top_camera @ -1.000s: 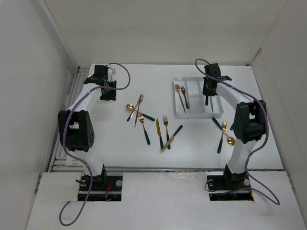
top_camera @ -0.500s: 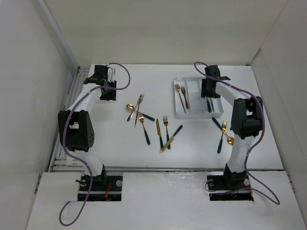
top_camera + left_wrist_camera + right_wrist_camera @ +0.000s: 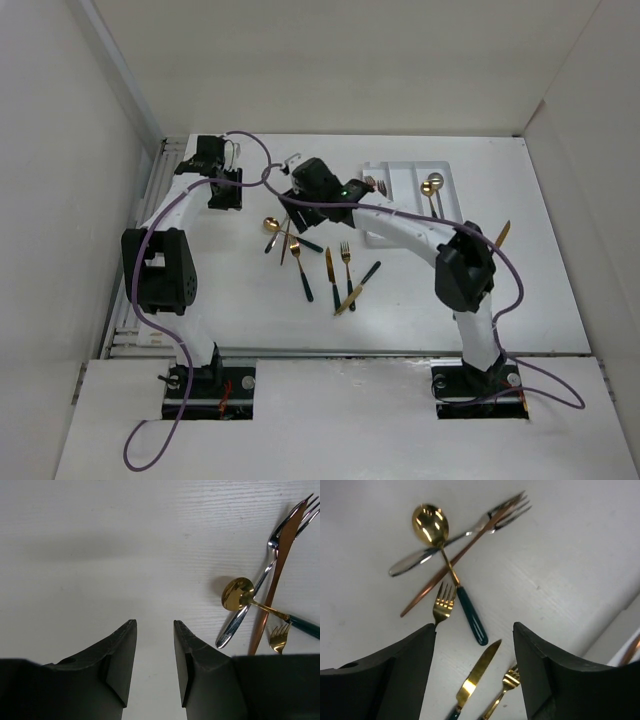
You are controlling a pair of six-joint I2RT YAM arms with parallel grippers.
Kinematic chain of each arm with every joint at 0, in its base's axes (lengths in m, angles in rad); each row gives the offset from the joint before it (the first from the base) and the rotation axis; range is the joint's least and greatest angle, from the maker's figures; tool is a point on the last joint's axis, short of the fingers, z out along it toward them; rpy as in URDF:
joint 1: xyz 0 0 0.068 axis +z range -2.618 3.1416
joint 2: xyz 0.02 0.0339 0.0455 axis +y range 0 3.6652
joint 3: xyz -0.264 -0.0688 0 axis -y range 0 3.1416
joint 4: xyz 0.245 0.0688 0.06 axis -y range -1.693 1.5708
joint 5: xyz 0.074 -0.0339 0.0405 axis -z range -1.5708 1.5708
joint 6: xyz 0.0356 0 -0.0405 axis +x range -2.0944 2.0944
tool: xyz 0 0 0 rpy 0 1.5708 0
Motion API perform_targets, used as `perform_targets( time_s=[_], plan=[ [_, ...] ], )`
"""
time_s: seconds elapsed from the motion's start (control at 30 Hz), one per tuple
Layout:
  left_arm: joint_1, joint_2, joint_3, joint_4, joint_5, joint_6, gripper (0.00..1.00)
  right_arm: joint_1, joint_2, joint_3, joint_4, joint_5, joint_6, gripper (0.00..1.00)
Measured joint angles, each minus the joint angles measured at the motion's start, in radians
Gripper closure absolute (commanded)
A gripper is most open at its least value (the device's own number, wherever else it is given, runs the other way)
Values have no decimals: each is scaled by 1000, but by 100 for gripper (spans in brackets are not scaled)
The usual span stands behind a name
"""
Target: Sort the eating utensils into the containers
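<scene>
The right arm reaches across the worktop (image 3: 250, 300) to a pile of eating utensils near the middle. The right fingers (image 3: 472, 630) are spread wide, and nothing is between them. They hang above the pile and touch none of it. Under them lies a gold spoon (image 3: 430, 524) with a dark green handle. A silver fork (image 3: 445, 542) and a thin copper-coloured piece (image 3: 455, 565) cross each other beside the spoon's bowl. A small gold fork (image 3: 444, 602) lies just beside the green handle. Closer to the camera are a gold knife (image 3: 475, 677) and the head of another gold fork (image 3: 504, 685).

The left fingers (image 3: 154, 625) are open too, with a small gap and nothing inside. They are over a bare bit of worktop. The same pile sits off to their right and does not touch them.

From above, a dark-handled knife (image 3: 360, 288) lies slanted near the gold knife, on the side nearer the arm bases.

The white tray (image 3: 405, 175) is on the far right part of the worktop. The right arm hides some of it. Two forks (image 3: 378, 186) lie in its left slot. A second gold spoon (image 3: 428, 187) shows farther right in the tray, but it is hard to tell which slot it is in. A gold piece (image 3: 502, 233) lies slanted to the right of the tray, apart from it.
</scene>
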Motion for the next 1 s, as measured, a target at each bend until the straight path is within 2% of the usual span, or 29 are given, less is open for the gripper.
perform_targets(
  time_s=[0.1,0.17,0.3,0.4,0.63,0.73,1.0],
  plan=[
    [0,0,0,3,0,0,67,6,37,-12,-43,-20,63,45],
    [0,0,-1,3,0,1,67,-14,16,-78,-58,-20,124,47],
    [0,0,-1,3,-2,1,67,-52,-115,-288,-84,-3,230,28],
    [0,0,-1,3,0,1,67,-58,-234,-426,-106,-8,260,25],
    [0,0,0,3,6,1,67,-103,-330,-499,-132,-43,245,21],
    [0,0,0,2,7,1,67,-119,-404,-538,-135,-58,84,19],
    [-1,0,0,3,10,1,67,-123,-550,-622,-82,-139,-589,9]
  ],
)
